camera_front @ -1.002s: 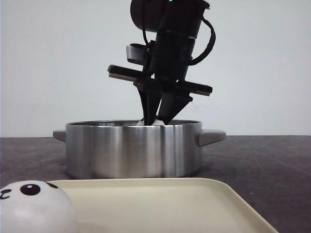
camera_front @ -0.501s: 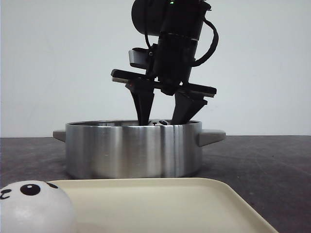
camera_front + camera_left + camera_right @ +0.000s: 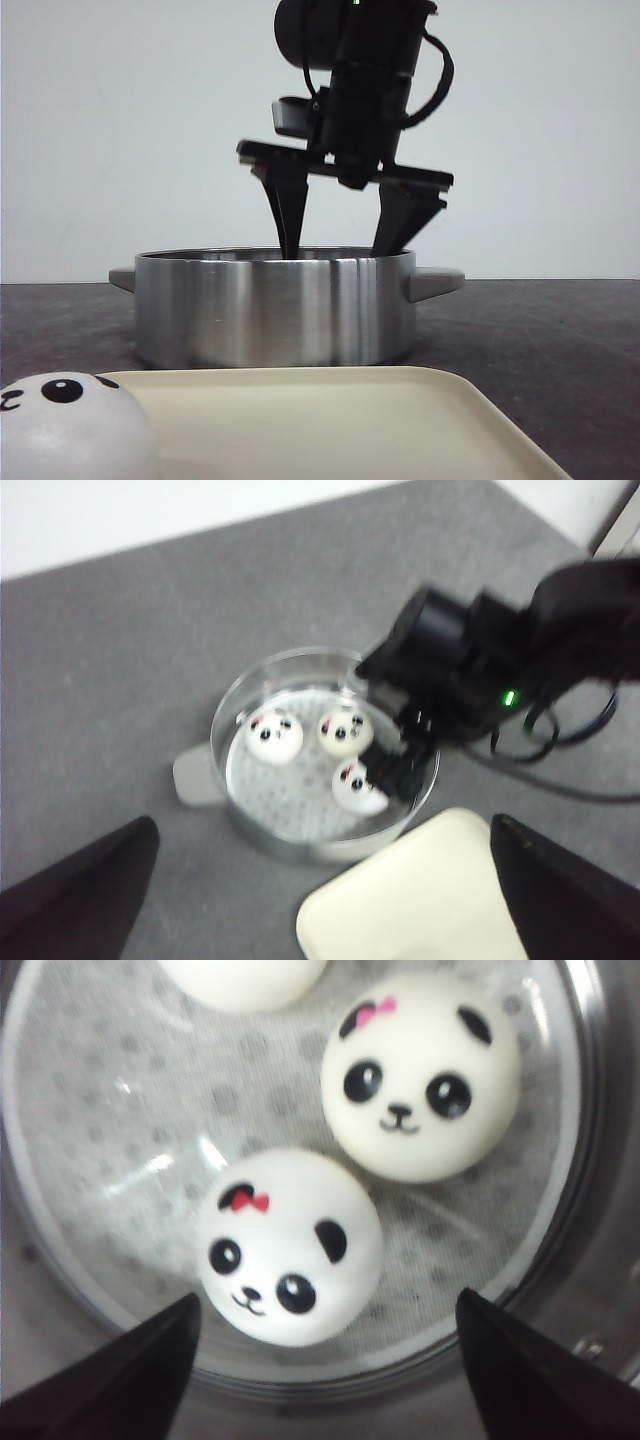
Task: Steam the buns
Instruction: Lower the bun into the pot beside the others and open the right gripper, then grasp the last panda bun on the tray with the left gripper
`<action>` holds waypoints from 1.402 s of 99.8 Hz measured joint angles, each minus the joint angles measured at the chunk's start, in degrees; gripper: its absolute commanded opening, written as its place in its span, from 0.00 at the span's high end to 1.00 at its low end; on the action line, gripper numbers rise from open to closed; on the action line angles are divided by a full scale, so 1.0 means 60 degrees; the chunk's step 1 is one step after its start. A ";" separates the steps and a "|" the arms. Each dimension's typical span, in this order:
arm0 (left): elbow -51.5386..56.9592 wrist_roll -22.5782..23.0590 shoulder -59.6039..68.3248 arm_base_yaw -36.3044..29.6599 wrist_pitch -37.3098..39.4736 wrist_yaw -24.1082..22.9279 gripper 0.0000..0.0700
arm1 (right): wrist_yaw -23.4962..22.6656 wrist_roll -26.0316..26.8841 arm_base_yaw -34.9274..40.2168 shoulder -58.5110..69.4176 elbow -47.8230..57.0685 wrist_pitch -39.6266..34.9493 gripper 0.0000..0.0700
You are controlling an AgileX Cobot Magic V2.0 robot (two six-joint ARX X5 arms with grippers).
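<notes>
Three buns (image 3: 318, 748) in pot (image 3: 275, 305); one bun (image 3: 70, 428) left on tray (image 3: 330, 420) at 7 o'clock; right gripper (image 3: 345, 245) spread apart, empty; left gripper (image 3: 320, 880) also apart

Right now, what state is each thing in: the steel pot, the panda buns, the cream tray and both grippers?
Round stainless steel pot: upright, lidless, holding three buns.
White panda-face buns in the pot: resting on the perforated liner, none gripped.
White panda-face bun on the tray: at its left end, untouched.
Cream rectangular tray: flat, otherwise bare.
Right gripper: open, over the pot.
Left gripper: open, holding nothing.
</notes>
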 measured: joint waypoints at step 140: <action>-0.9326 -0.4299 0.1198 -0.2452 0.4841 0.2044 0.03 | 0.4003 -0.0980 0.2368 -0.7668 0.0474 -0.0714 0.99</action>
